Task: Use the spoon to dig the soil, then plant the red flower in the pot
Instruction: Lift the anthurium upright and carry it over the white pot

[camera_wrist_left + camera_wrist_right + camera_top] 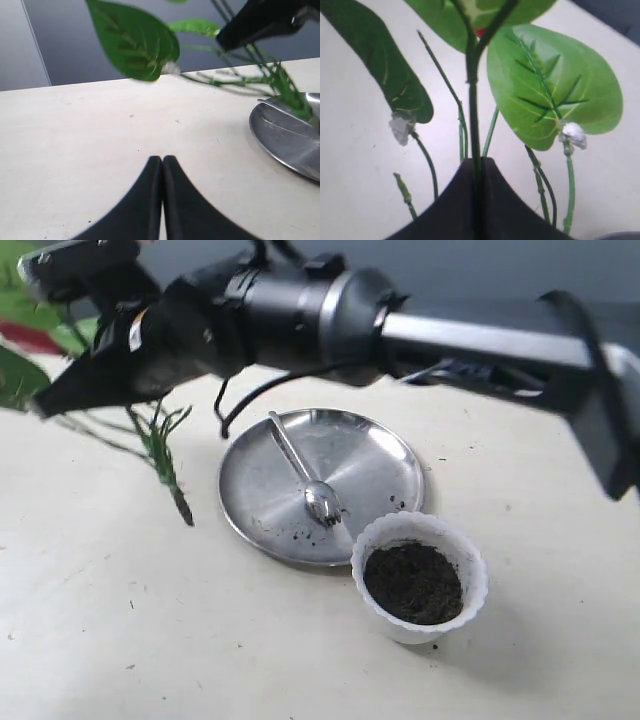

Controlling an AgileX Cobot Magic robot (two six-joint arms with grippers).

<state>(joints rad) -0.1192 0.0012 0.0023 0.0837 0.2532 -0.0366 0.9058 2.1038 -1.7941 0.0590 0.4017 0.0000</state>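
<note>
My right arm reaches across to the far left, and my right gripper point(48, 403) point(476, 162) is shut on a thin green stem of the red flower point(162, 450). The flower's broad green leaves point(552, 85) point(137, 42) spread beyond the fingers, and its dark pointed base point(182, 508) hangs just above the table. Only a sliver of red spathe point(480, 32) shows. The spoon point(305, 475) lies on the steel plate point(375, 455), bowl towards the pot point(420, 540). The pot stands in front of the plate, filled with soil point(412, 582). My left gripper point(162, 159) is shut and empty over bare table.
Crumbs of soil lie on the plate around the spoon's bowl and on the white table point(110, 610). The right arm's thick black body point(300, 310) spans the back of the scene above the plate. The plate's rim point(280, 142) shows in the left wrist view.
</note>
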